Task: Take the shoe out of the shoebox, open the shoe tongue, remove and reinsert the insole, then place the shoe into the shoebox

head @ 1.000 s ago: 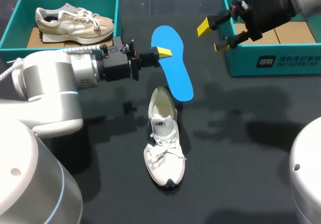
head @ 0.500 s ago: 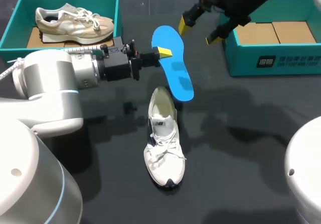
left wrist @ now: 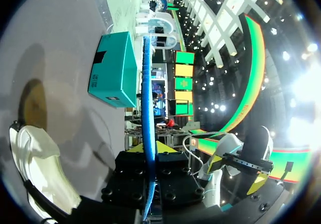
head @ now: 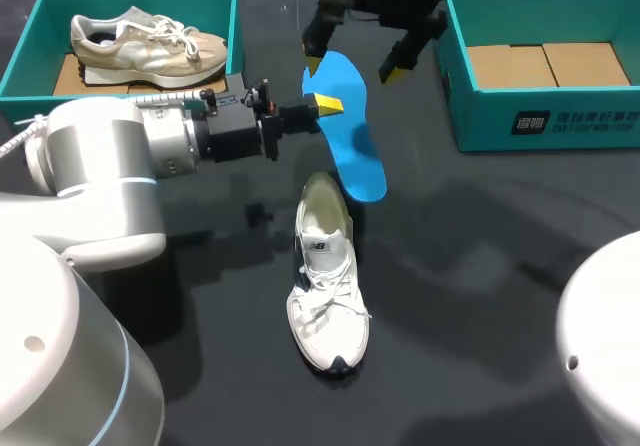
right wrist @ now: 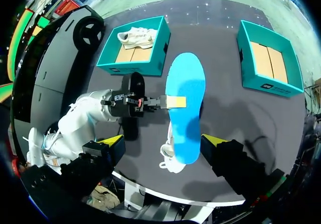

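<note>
My left gripper (head: 322, 104) is shut on the edge of a blue insole (head: 345, 126) and holds it above the table, just behind the white shoe (head: 325, 271). The shoe lies on the black table with its toe toward the front edge. In the left wrist view the insole (left wrist: 146, 108) shows edge-on, running out from between the yellow tips of that gripper (left wrist: 149, 147). My right gripper (head: 352, 66) hangs open above the insole's far end. Looking down from it, the insole (right wrist: 185, 103) lies ahead between its spread fingers (right wrist: 213, 141).
A teal shoebox (head: 30, 41) at the back left holds a beige shoe (head: 145, 44). A second teal shoebox (head: 540, 116) at the back right shows only its cardboard lining. The left arm's body spans the table's left side.
My right arm has swung left from over the right shoebox to above the insole, its gripper staying open. The left arm and insole have not moved.
</note>
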Robot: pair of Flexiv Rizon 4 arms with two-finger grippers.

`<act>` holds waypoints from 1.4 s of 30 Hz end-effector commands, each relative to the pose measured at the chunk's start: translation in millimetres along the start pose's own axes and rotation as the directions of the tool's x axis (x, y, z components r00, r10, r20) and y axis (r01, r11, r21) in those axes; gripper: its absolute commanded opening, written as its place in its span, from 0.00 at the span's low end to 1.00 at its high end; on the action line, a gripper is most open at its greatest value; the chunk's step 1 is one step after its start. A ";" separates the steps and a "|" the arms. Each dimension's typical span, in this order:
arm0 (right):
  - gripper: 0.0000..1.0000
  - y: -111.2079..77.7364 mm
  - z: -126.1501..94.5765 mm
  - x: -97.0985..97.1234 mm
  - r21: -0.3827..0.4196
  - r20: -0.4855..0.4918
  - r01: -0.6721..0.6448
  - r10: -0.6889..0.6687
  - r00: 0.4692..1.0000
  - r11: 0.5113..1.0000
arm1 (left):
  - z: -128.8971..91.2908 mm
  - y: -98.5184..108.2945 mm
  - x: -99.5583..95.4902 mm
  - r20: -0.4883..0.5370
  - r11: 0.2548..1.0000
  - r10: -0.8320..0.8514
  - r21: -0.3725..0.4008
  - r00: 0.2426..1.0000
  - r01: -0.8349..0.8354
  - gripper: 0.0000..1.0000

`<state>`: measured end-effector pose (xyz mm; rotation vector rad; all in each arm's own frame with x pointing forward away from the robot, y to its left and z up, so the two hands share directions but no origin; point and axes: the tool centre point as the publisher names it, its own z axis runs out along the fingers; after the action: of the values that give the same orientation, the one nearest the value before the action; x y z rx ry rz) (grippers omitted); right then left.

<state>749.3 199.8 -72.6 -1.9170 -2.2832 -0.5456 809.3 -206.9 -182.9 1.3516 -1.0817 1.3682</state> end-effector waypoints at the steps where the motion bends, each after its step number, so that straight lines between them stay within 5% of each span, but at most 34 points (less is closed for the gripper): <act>1: 1.00 2.1 6.2 12.2 0.004 0.275 -0.006 0.005 0.961 1.000 | 0.3 0.9 0.0 0.000 1.000 0.000 0.002 1.000 0.000 0.00; 18: 1.00 -5.8 11.9 25.7 -0.008 0.302 -0.045 0.045 0.952 0.999 | 0.3 0.9 0.0 0.000 1.000 0.000 0.002 1.000 0.000 0.00; 28: 1.00 -5.1 10.9 14.1 -0.003 0.186 -0.086 0.085 0.979 0.996 | 0.3 0.9 0.0 0.000 1.000 0.000 0.002 1.000 0.000 0.00; 42: 1.00 -7.2 5.5 -20.8 0.016 -0.096 -0.199 0.199 0.975 0.980 | 0.3 0.9 0.0 0.000 1.000 0.000 0.002 1.000 0.000 0.00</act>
<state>749.1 197.2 -84.1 -2.1885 -2.1276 -0.3727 809.1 -206.4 -183.0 1.3509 -1.0806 1.3689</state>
